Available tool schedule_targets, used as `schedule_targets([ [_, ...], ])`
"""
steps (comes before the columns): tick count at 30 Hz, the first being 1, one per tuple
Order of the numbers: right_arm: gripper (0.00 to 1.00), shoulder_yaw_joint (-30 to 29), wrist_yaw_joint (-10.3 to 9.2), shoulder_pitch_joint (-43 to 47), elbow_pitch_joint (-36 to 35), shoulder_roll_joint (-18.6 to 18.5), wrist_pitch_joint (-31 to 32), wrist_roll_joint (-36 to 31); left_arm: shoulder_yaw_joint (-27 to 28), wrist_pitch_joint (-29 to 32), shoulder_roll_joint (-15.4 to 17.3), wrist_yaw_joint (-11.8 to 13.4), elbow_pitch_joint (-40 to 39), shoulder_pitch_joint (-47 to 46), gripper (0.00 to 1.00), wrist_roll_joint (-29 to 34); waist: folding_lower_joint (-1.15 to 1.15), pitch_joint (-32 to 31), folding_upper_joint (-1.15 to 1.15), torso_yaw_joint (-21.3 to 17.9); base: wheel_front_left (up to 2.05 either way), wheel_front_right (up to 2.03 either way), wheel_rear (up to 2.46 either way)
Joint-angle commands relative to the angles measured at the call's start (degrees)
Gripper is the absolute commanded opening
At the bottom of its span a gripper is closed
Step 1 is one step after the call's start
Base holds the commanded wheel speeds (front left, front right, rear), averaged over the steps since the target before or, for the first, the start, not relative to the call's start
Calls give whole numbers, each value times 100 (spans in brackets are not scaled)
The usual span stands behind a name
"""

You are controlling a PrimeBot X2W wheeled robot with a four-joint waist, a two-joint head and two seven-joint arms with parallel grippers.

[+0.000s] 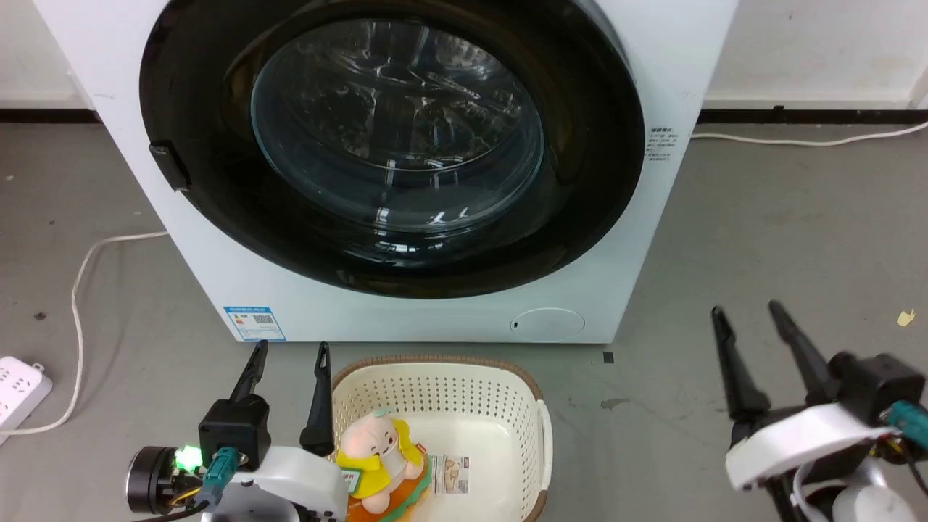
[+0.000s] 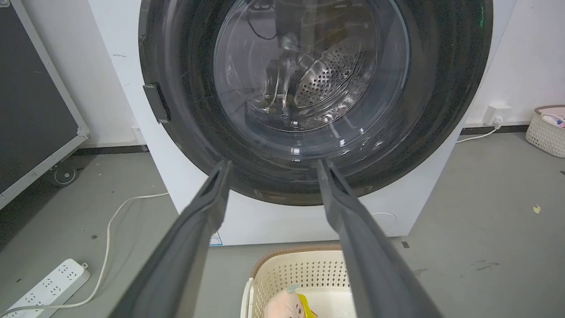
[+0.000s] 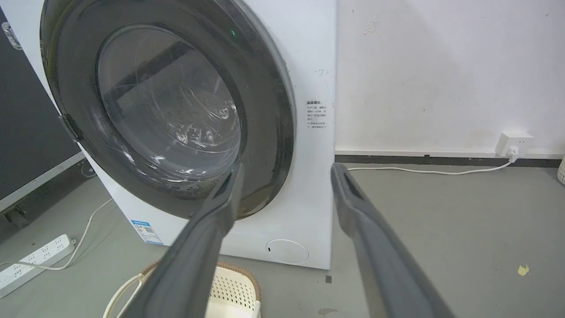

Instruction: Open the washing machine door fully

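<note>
The washing machine door (image 1: 217, 94) (image 2: 185, 79) (image 3: 75, 75) is a big glossy black disc with a clear glass bowl in its middle, lying flat against the white machine front. A small black tab (image 1: 169, 165) (image 2: 156, 102) (image 3: 70, 128) sits on its left rim. My left gripper (image 1: 290, 351) (image 2: 273, 165) is open at the lower left, below the door and apart from it. My right gripper (image 1: 747, 310) (image 3: 287, 168) is open at the lower right, over the floor beside the machine, holding nothing.
A cream laundry basket (image 1: 522, 395) (image 2: 291, 269) with a plush toy (image 1: 380, 453) stands on the floor just before the machine, beside my left gripper. A white power strip (image 1: 18, 388) (image 2: 48, 285) and its cable (image 1: 76, 290) lie at the left. Bare grey floor spreads to the right.
</note>
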Motion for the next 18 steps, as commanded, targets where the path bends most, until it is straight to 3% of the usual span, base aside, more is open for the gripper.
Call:
schedule_targets([
  [1,100,-38,-1,-154,12,-38,-17,143,-16,-59,3,37,-38,-81,100,-16,0,37,0,17,0,0,0],
  [18,100,-582,-2,-1340,435,-27,554,1363,-223,-275,4,167,-72,-286,100,-84,0,332,0,238,0,0,0],
])
